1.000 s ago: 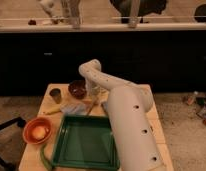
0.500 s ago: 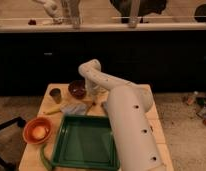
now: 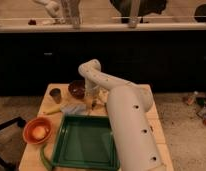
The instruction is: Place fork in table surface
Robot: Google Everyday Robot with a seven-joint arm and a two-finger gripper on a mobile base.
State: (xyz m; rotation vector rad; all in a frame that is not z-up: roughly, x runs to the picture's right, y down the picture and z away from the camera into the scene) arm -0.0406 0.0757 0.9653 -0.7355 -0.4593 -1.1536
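Dim room. Dark cabinet fronts (image 3: 146, 60) span the far side under a long pale counter (image 3: 161, 26), with blurred objects on top. End effector (image 3: 92, 101) low over the table; speckled grey floor (image 3: 183, 130) right, small clutter (image 3: 198, 102) at far right.

The end effector (image 3: 92, 101) hangs over the table surface (image 3: 152, 112), behind the tray (image 3: 86, 145).

Around my one green tray (image 3: 86, 145) on the table surface (image 3: 151, 107) I count one orange bowl (image 3: 37, 130) left, one dark bowl (image 3: 76, 88) and one small cup (image 3: 55, 94) behind, my one gripper (image 3: 92, 101) there, and maybe one fork, hard to see.
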